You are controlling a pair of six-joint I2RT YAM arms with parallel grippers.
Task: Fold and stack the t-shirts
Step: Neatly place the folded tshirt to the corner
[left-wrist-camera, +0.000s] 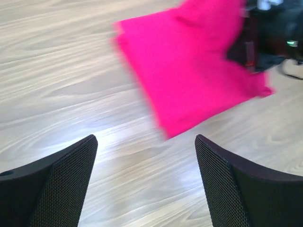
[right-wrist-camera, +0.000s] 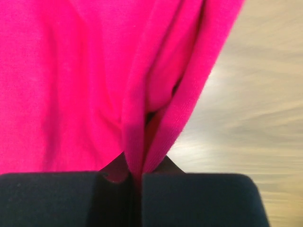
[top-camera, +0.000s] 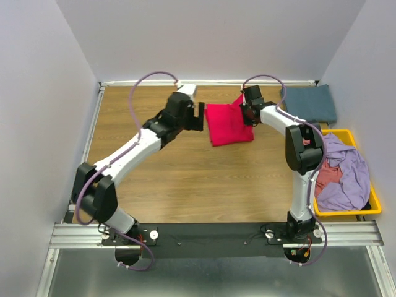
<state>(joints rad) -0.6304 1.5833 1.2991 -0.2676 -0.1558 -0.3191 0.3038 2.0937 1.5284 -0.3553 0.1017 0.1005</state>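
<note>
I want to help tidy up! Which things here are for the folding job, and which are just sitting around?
For the job:
bright pink shirt, pinched by the right hand
folded blue-grey shirt
lavender shirt
pinkish shirt

Just there:
yellow bin, holding those last two
wooden table

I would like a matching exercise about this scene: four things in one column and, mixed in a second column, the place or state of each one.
Column 1
1. left gripper
2. right gripper
3. blue-grey t-shirt
4. lavender t-shirt

Column 2
a. in the yellow bin
b. open, holding nothing
c. folded, at the far right corner of the table
d. shut on the pink t-shirt

Pairs: 1-b, 2-d, 3-c, 4-a
</note>
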